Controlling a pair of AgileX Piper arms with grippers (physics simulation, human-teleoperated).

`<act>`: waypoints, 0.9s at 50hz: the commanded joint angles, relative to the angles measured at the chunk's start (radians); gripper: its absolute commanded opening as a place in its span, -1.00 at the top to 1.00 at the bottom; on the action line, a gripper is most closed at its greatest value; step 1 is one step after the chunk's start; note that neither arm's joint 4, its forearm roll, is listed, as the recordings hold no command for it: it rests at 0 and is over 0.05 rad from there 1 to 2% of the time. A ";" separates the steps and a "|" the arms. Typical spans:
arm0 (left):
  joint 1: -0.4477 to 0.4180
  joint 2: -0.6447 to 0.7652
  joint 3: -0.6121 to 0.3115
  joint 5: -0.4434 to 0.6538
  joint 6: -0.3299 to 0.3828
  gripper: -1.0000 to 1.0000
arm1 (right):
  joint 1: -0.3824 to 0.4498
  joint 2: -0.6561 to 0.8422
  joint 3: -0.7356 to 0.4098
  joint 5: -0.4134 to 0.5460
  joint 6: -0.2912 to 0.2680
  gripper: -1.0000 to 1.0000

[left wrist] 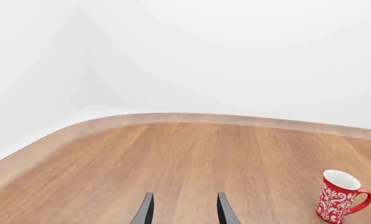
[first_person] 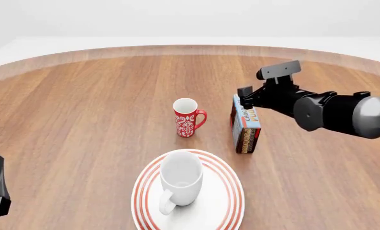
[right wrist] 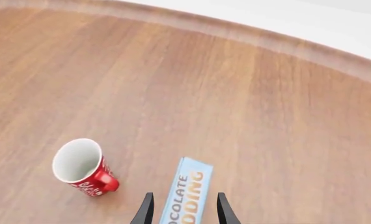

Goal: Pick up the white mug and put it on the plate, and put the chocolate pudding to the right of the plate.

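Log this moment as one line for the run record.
glossy white mug: upright on red-ringed white plate | light blue chocolate pudding carton: between right hand fingers, hand open | left hand: open, idle

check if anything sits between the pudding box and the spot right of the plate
Nothing visible does. The chocolate pudding stands beyond the plate, off its right rim, with bare table between it and the spot. The red mug is off to its left, the white mug is on the plate.
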State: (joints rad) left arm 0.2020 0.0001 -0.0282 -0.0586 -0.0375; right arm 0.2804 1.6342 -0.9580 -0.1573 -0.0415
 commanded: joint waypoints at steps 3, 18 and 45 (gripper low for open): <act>0.002 0.000 0.000 0.001 -0.001 -1.00 | -0.006 0.028 -0.007 -0.008 0.002 -1.00; 0.003 0.000 -0.001 0.002 0.000 -1.00 | -0.008 0.047 -0.014 -0.006 0.009 -1.00; 0.005 0.000 0.002 0.001 -0.002 -1.00 | -0.008 0.092 -0.029 -0.006 0.017 -1.00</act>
State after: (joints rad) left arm 0.2062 0.0001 -0.0275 -0.0572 -0.0391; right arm 0.2720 1.7102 -0.9814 -0.1632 -0.0272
